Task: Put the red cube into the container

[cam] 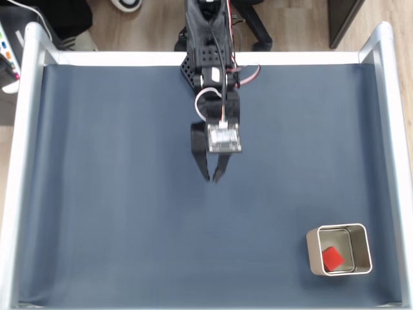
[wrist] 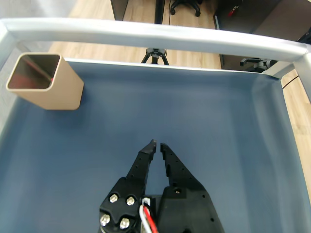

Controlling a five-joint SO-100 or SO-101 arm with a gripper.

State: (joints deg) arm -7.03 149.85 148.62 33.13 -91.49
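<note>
Matte red cube (cam: 333, 258) in satin metal container (cam: 361, 248), smooth blue mat (cam: 116, 194).

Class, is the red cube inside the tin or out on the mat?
Inside. In the fixed view the red cube lies within the tin's walls.

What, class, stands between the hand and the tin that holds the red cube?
Nothing visible. In the fixed view, bare blue mat lies between the hand and the tin. The red cube sits inside the tin already, so it has no way left to go.
</note>
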